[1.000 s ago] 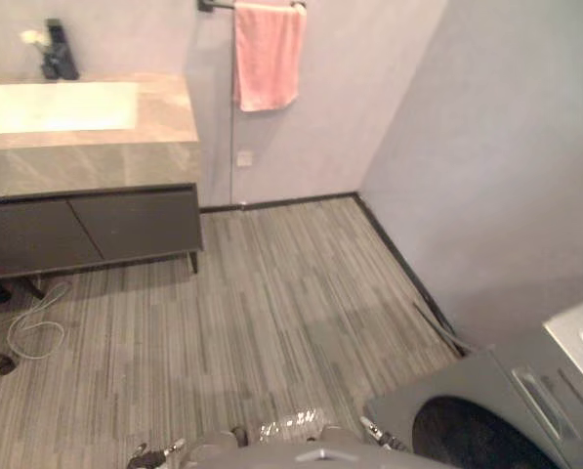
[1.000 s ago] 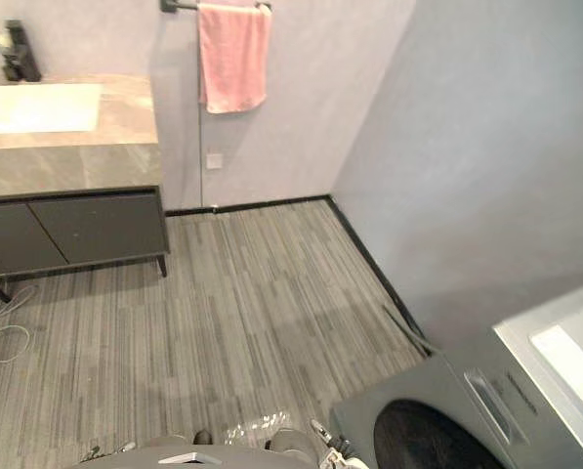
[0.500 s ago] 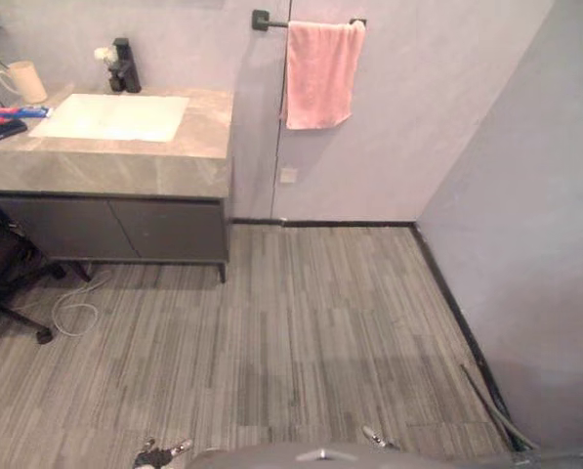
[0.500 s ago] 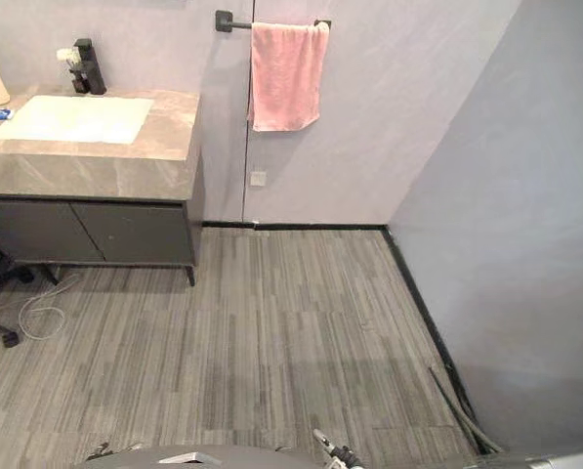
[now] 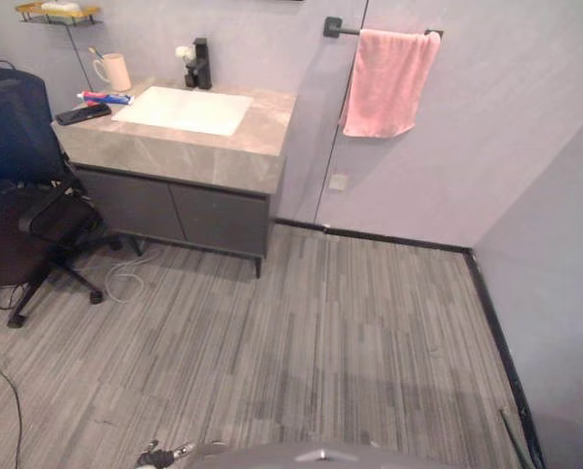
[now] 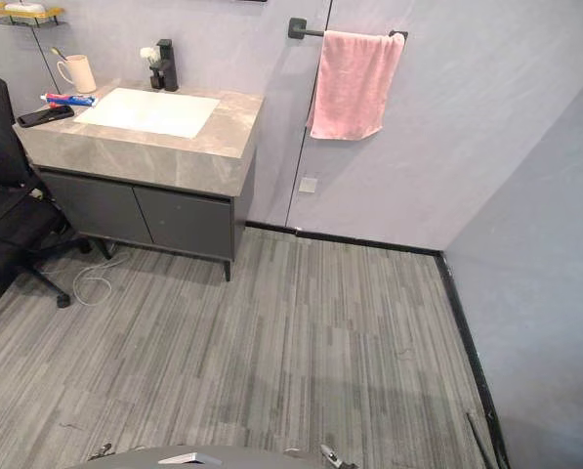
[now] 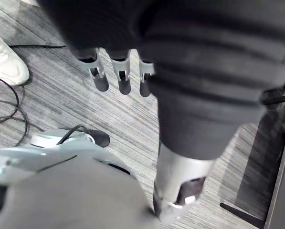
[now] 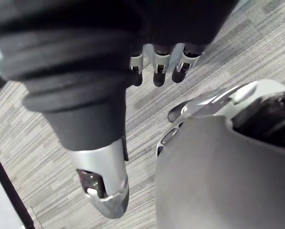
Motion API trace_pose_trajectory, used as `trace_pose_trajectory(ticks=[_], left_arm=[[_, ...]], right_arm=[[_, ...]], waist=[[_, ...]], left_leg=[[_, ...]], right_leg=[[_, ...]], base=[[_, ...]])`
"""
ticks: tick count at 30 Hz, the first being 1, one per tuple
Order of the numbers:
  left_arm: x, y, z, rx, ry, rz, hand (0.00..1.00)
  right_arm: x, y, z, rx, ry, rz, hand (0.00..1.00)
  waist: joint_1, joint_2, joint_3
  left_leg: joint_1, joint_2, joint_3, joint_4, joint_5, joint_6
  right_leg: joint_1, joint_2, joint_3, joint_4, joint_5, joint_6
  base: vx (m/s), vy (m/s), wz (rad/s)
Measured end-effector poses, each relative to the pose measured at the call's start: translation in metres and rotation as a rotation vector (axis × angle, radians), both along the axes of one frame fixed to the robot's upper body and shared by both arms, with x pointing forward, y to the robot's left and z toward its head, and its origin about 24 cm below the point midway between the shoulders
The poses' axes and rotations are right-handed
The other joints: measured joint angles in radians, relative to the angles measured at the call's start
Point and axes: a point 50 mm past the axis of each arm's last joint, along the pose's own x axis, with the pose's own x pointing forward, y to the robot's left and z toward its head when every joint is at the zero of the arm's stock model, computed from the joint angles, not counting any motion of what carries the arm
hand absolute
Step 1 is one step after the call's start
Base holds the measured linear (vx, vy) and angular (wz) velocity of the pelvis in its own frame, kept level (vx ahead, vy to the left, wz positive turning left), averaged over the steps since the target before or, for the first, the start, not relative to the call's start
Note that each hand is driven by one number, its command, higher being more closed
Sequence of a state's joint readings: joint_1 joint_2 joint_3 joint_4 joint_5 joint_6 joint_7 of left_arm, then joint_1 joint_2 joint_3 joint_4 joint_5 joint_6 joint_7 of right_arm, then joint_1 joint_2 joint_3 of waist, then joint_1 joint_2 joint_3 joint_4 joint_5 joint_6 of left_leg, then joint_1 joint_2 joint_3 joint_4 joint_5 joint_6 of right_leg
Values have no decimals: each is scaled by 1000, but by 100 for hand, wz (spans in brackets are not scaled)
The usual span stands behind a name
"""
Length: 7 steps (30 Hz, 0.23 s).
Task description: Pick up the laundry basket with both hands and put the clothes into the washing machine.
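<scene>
Loosely, the left hand (image 7: 123,78) and right hand (image 8: 157,71) hang with fingers relaxed, empty, above the floor (image 5: 350,332); beyond, bench (image 5: 223,161) and pink towel (image 5: 389,83). Where the laundry basket is, I cannot tell; probably light, stiff-rimmed: take opposite handles.

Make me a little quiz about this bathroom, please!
1. True or false: the pink towel hangs on a bar.
2. What stands beside the sink counter? A: a black chair; B: a ladder; C: a bicycle.
3. Fill in: the left hand and the right hand are open and hold ____.
Key: 1 true; 2 A; 3 nothing.
</scene>
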<state>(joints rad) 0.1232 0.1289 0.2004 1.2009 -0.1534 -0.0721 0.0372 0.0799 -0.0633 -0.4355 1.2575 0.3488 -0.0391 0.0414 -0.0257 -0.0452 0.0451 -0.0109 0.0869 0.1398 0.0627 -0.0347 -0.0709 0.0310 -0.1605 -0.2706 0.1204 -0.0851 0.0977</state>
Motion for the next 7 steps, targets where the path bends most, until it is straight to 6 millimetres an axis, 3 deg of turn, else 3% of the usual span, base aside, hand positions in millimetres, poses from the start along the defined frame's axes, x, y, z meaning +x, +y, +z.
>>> trace_pose_trajectory(ticks=[7], left_arm=[[-2, 1, 0, 1, 13, -17, 0]], right_arm=[[-6, 3, -1, 12, 14, -24, 0]], waist=[[-3, -7, -1]], left_leg=[[83, -43, 10, -120, 61, 15]], right_leg=[[34, -15, 25, -43, 29, 23]], base=[[59, 59, -1]])
